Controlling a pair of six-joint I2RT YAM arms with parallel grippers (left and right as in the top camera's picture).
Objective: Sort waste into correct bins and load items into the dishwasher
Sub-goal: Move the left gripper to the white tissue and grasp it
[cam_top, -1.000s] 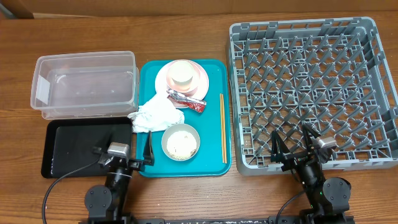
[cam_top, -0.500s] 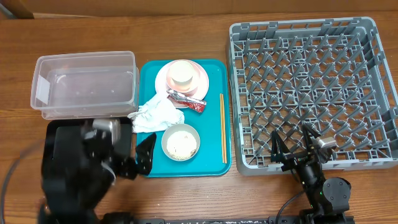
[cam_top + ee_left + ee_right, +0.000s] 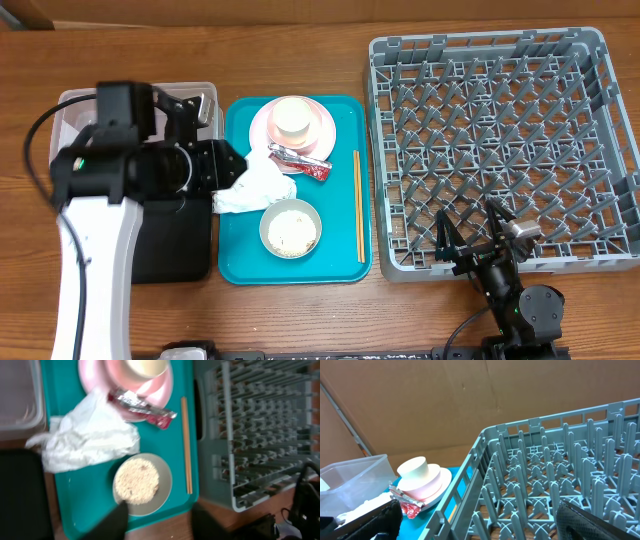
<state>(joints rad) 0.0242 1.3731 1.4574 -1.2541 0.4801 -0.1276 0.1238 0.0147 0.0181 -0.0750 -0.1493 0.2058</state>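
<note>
Barely begun, with napkin (image 3: 255, 188), wrapper (image 3: 303, 161), rice bowl (image 3: 290, 228), plate (image 3: 320, 130), cup (image 3: 291, 116) and chopsticks (image 3: 357, 205) all on the teal tray (image 3: 338, 262), nothing in the rack (image 3: 490, 45), left claw (image 3: 160, 522) apart beside the napkin, right claw (image 3: 480, 525) apart at the rack.

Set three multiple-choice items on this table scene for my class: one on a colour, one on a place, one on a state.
1. The plate under the cup is:
A black
B pink
C grey

2. The chopsticks lie:
A on the teal tray, right of the bowl
B across the plate
C inside the cup

3. The bowl is:
A empty
B upside down
C upright, holding rice-like crumbs

Answers:
1 B: a pale pink rim shows all round the cup.
2 A: they lie straight along the tray's right side, apart from the bowl.
3 C: the overhead view looks into its open top at the pale crumbs.
</note>
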